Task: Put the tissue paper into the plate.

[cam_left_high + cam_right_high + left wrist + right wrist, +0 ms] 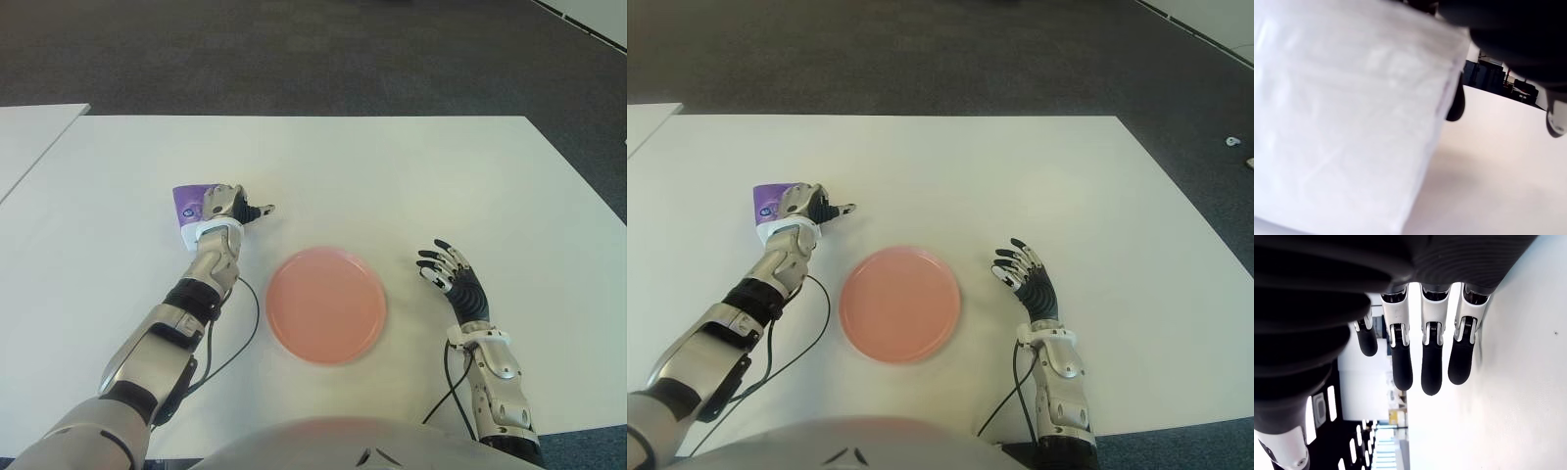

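Reaching out over the tabletop (411, 176), the left hand (227, 207) is sitting on the tissue paper (189, 205), a purple-and-white pack whose white face is filling the left wrist view; the fingers are appearing to wrap it, one pointing toward the middle; the pink plate (325, 305) is lying nearer the robot and to the pack's right, so I am judging the carry as inward and rightward; the right hand (449, 273) is showing right of the plate, fingers spread, holding nothing.

light: bright, even | shadows: faint | left wrist view: blurred (seemingly too close)
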`<control>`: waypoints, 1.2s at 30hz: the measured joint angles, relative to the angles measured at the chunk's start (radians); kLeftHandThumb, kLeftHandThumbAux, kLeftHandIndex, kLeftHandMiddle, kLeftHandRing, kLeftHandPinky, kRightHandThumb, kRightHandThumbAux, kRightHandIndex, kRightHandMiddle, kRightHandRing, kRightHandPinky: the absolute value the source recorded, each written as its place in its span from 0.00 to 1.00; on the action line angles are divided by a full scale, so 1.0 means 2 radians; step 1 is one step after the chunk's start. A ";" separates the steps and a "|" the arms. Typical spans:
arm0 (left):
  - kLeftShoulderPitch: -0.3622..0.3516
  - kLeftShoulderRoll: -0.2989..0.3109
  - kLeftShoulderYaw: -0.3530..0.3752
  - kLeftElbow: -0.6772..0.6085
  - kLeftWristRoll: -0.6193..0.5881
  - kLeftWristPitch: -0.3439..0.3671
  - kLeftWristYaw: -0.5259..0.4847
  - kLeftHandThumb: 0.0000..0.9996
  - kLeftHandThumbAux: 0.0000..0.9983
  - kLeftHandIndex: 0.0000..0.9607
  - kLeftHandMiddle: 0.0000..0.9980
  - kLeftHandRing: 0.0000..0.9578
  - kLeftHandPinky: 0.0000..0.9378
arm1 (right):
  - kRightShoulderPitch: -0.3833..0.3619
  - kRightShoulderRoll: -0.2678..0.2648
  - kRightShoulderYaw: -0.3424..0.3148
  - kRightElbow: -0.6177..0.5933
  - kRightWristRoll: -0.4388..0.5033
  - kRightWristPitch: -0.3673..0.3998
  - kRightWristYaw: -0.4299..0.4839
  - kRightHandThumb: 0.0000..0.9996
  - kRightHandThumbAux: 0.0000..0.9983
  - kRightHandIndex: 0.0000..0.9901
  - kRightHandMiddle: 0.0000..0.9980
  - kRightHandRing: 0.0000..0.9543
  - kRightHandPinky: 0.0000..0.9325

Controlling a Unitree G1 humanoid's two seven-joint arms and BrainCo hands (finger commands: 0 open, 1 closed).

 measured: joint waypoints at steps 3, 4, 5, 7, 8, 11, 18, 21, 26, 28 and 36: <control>0.011 0.002 0.001 -0.003 0.001 -0.003 0.019 0.62 0.64 0.51 0.78 0.80 0.85 | -0.002 -0.001 -0.003 0.000 0.002 0.004 0.001 0.39 0.72 0.17 0.35 0.37 0.40; 0.015 0.001 0.001 -0.005 0.001 -0.003 0.025 0.67 0.66 0.49 0.77 0.80 0.86 | -0.002 -0.002 -0.003 0.000 0.003 0.005 0.001 0.39 0.73 0.18 0.36 0.38 0.41; 0.018 -0.002 0.001 -0.004 0.002 -0.003 0.037 0.68 0.66 0.49 0.77 0.80 0.86 | -0.002 -0.002 -0.005 0.000 0.004 0.006 0.001 0.39 0.73 0.18 0.36 0.38 0.41; 0.026 -0.011 0.001 -0.003 0.005 0.003 0.065 0.78 0.67 0.46 0.60 0.80 0.86 | -0.003 -0.003 -0.007 0.000 0.006 0.008 0.002 0.40 0.73 0.19 0.36 0.39 0.42; 0.031 -0.017 0.001 -0.003 0.006 0.007 0.079 0.80 0.66 0.46 0.58 0.81 0.86 | -0.003 -0.004 -0.008 -0.001 0.007 0.008 0.002 0.40 0.73 0.20 0.37 0.39 0.42; 0.044 -0.041 0.007 0.013 0.010 0.019 0.148 0.84 0.66 0.47 0.51 0.81 0.84 | -0.004 -0.004 -0.011 -0.001 0.007 0.010 0.002 0.39 0.74 0.22 0.37 0.39 0.41; 0.055 -0.062 0.022 0.062 0.010 -0.013 0.260 0.86 0.66 0.47 0.47 0.80 0.81 | -0.003 -0.003 -0.018 -0.005 0.007 0.012 -0.006 0.36 0.74 0.24 0.36 0.37 0.39; 0.056 -0.059 0.023 0.085 0.010 -0.049 0.295 0.86 0.66 0.47 0.47 0.79 0.80 | -0.004 -0.002 -0.021 -0.003 0.006 0.012 -0.014 0.34 0.73 0.25 0.37 0.37 0.39; 0.056 -0.049 0.025 0.105 0.009 -0.089 0.331 0.86 0.66 0.47 0.48 0.82 0.82 | -0.008 0.001 -0.022 0.002 0.003 0.012 -0.025 0.33 0.74 0.26 0.38 0.37 0.39; 0.056 -0.048 0.027 0.107 0.008 -0.096 0.339 0.86 0.67 0.44 0.49 0.83 0.83 | -0.010 0.003 -0.022 0.004 0.001 0.012 -0.029 0.33 0.75 0.25 0.38 0.37 0.39; 0.056 -0.048 0.034 0.109 -0.001 -0.108 0.353 0.85 0.67 0.42 0.54 0.86 0.86 | -0.014 0.009 -0.019 0.006 -0.001 0.011 -0.035 0.35 0.77 0.25 0.38 0.38 0.40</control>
